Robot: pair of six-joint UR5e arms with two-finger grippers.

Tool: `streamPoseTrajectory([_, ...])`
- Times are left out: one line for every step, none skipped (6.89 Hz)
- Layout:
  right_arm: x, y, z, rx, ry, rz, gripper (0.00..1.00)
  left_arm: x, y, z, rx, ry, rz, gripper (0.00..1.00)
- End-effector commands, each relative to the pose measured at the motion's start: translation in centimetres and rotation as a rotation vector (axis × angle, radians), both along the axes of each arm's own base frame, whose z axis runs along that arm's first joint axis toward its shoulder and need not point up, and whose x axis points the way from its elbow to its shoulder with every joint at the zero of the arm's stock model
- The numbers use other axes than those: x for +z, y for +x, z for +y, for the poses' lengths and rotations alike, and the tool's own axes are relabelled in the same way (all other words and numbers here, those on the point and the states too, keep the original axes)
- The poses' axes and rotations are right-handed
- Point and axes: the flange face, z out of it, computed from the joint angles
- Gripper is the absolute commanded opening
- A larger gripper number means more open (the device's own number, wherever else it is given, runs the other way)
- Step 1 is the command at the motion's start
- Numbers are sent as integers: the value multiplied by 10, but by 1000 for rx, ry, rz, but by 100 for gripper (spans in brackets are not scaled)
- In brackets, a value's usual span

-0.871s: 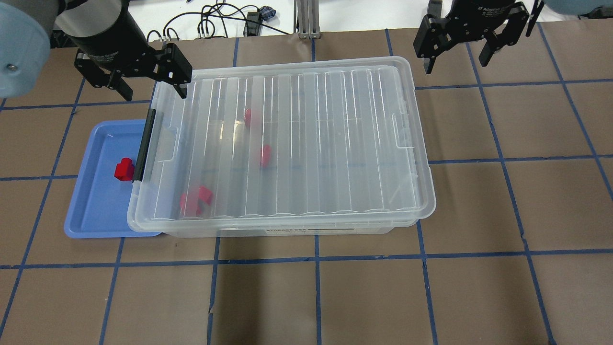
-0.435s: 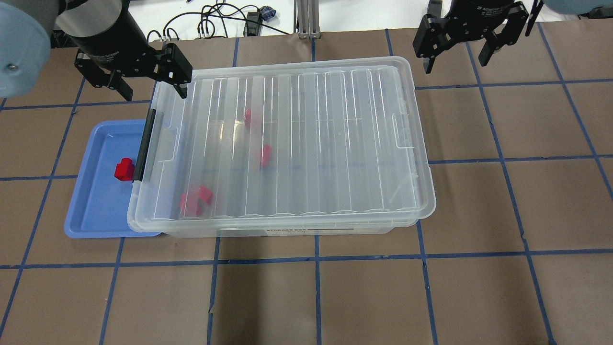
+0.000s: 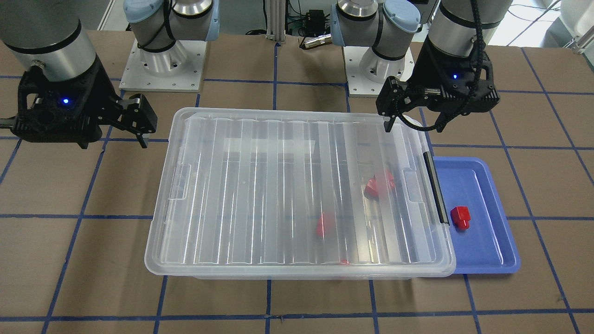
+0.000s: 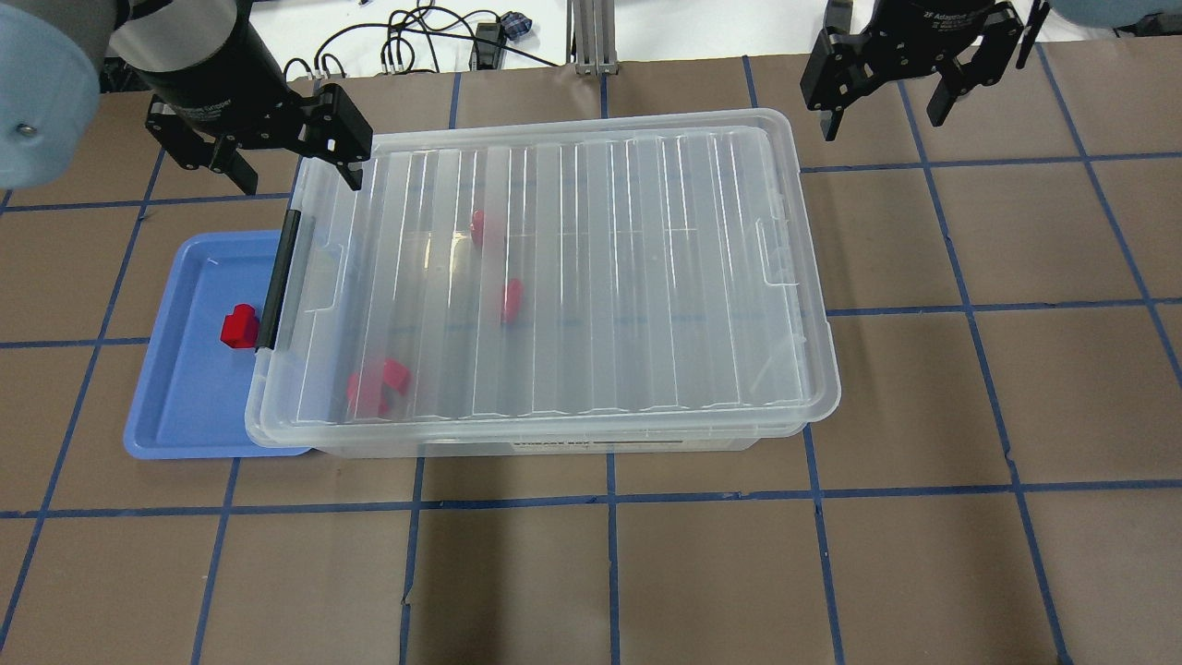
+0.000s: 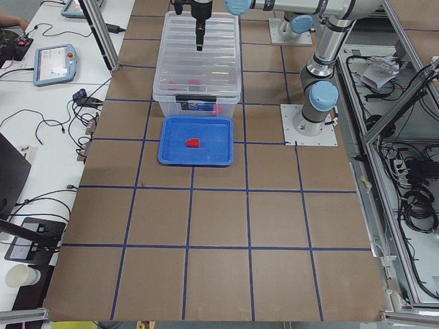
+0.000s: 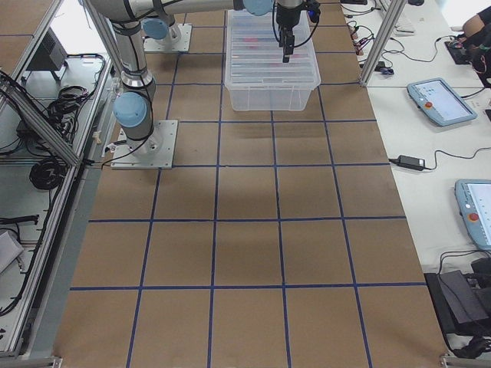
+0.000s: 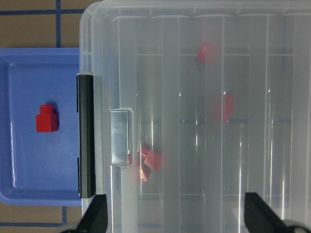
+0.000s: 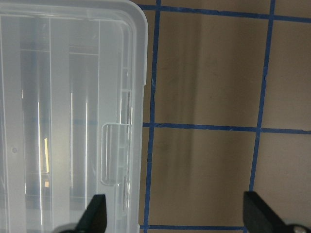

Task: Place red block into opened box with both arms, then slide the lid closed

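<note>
One red block [image 4: 240, 326] [image 3: 461, 217] [image 7: 46, 119] lies in the blue tray [image 4: 185, 406], beside the black handle [image 4: 280, 277] of the box [image 4: 462, 448]. The ribbed clear lid [image 4: 628, 277] rests on top of the box and covers it, slightly askew. Through the lid I see several more red blocks [image 4: 377, 386] inside. My left gripper [image 4: 295, 171] [image 7: 177, 216] hangs open above the box's far handle-end corner, holding nothing. My right gripper [image 4: 884, 115] [image 8: 176, 216] is open and empty, just past the box's other far corner.
The blue tray [image 3: 482, 250] is tucked partly under the box's handle end. Brown table covering with a blue tape grid [image 4: 817, 503] runs all around. Cables [image 4: 416, 42] lie beyond the far edge. Tablets [image 5: 53, 63] sit on a side bench.
The right gripper has shifted very slightly toward the table's far edge. The left gripper, lid, box and blocks have stayed where they were.
</note>
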Motion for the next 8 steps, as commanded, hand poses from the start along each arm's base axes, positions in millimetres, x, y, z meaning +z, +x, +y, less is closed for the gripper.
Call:
streamPoseTrajectory([-49, 1, -16, 1, 15, 2, 100, 0, 0, 0, -1, -1, 1, 100])
streamPoseTrajectory([-83, -2, -19, 3, -22, 2, 100, 0, 0, 0, -1, 1, 1, 100])
streamPoseTrajectory([-101, -1, -18, 4, -44, 5, 100, 1, 0, 0, -1, -2, 1, 100])
streamPoseTrajectory([-106, -1, -16, 3, -35, 5, 100, 0, 0, 0, 1, 1, 1, 100])
streamPoseTrajectory([-124, 0, -20, 4, -9, 2, 100, 1, 0, 0, 1, -2, 1, 100])
streamPoseTrajectory([-134, 0, -23, 6, 11, 3, 100, 1, 0, 0, -1, -1, 1, 100])
streamPoseTrajectory([-137, 0, -23, 4, 17, 2, 100, 2, 0, 0, -1, -4, 1, 100])
streamPoseTrajectory([-143, 0, -22, 6, 29, -4, 100, 1, 0, 1, -1, -1, 1, 100])
